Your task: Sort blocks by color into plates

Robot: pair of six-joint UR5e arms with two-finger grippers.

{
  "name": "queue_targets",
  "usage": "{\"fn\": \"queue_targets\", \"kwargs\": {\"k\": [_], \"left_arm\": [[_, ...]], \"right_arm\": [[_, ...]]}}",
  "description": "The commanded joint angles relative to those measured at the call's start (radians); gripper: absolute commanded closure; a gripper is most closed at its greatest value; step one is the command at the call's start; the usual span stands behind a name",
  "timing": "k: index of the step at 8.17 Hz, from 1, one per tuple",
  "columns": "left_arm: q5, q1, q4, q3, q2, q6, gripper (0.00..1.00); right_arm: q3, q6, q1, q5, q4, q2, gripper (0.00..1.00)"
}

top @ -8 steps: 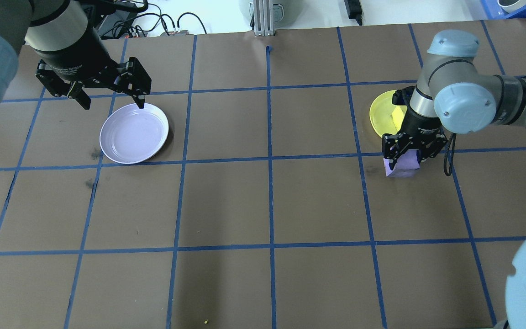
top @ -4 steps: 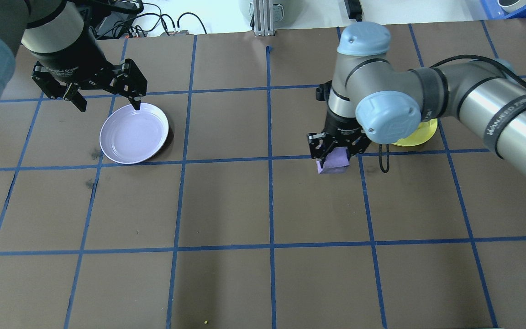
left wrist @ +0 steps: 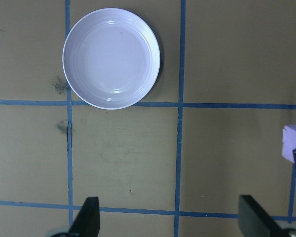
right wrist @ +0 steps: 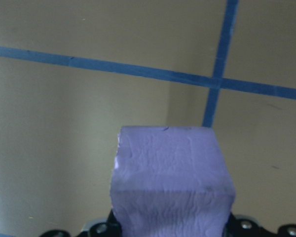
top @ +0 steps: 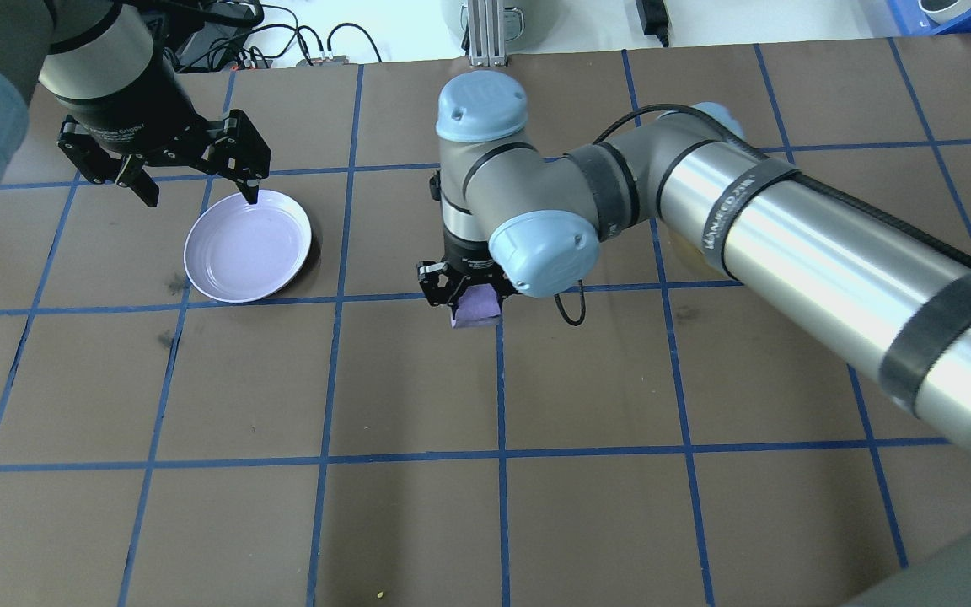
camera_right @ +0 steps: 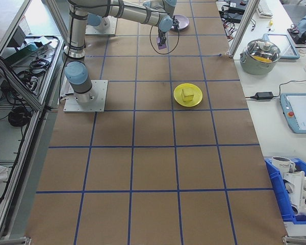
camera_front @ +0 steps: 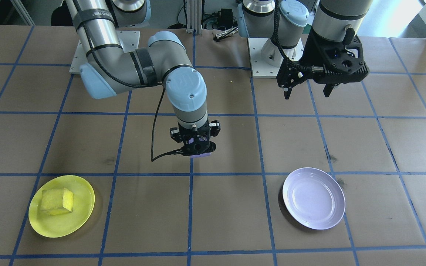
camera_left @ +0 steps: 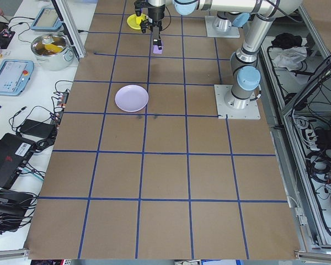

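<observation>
Overhead exterior showed the right gripper (top: 470, 297) clamped on the purple block (top: 477, 307) — probably light, soft foam — while the left gripper (top: 199, 189) hung open, empty.

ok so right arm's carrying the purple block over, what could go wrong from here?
1. The left hand hangs open high over the purple plate's far rim; the arriving right hand may hit it.
2. The purple block sticks out well below the hand, so it might slip or tilt in transit.
</observation>
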Motion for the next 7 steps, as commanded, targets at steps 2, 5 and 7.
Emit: {"fn": "queue_targets", "kwargs": {"k": [2,5,7], "left_arm": [[0.002,0.0,-0.007,0.001,0.0,0.0,0.0],[0.001,0.0,0.0,0.003,-0.002,0.0,0.0],[0.005,0.0,0.011,-0.003,-0.02,-0.018,0.0]], "right_arm": [[-0.039,0.037,0.108,-0.005,-0.082,0.116,0.47],[-0.034,0.035,0.108,-0.013,-0.081,0.11,0.03],[-0.044,0.026,0.087,-0.016,-0.074,0.067,0.0]]}}
